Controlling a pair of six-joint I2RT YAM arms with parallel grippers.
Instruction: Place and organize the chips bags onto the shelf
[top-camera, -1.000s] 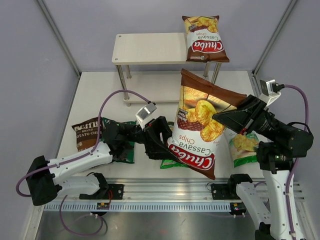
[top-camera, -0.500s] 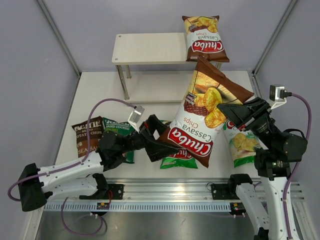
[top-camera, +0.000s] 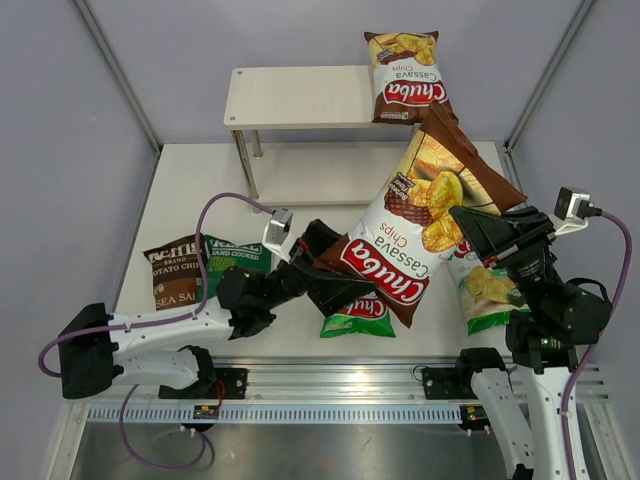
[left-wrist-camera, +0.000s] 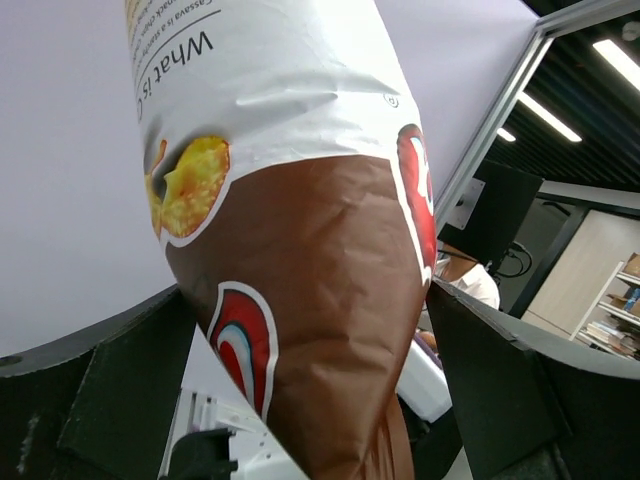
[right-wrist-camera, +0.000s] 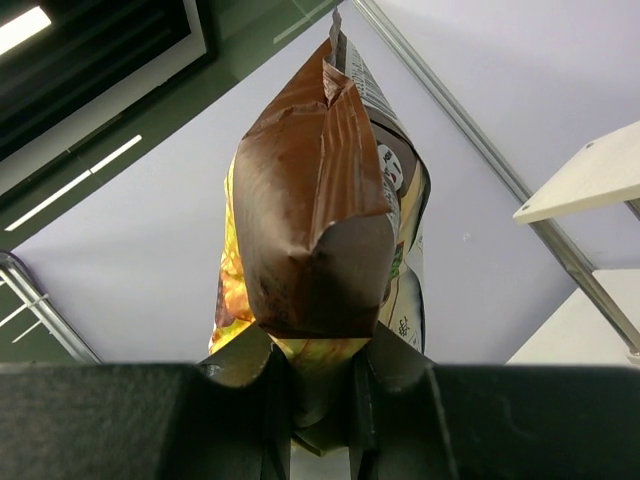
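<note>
A brown-red Chuba chips bag (top-camera: 405, 235) hangs tilted in the air in front of the shelf (top-camera: 300, 97). My right gripper (top-camera: 468, 218) is shut on its upper side edge; in the right wrist view the gripper (right-wrist-camera: 320, 400) pinches the bag (right-wrist-camera: 310, 220) at its fold. My left gripper (top-camera: 335, 277) stands open around the bag's lower end; in the left wrist view the bag (left-wrist-camera: 300, 260) passes between wide-apart fingers (left-wrist-camera: 520, 390). A second brown-red Chuba bag (top-camera: 405, 75) lies on the right of the top board.
On the table lie a Kettle bag (top-camera: 168, 275), a dark green bag (top-camera: 235, 255), a green Chuba bag (top-camera: 358, 315) under the left gripper and another (top-camera: 485, 290) under the right arm. The shelf's boards (right-wrist-camera: 590, 180) show at the right of the right wrist view.
My left gripper has opened and let go of the bag's lower end. The right arm has swung the bag right and back toward the shelf, tilting it more.
</note>
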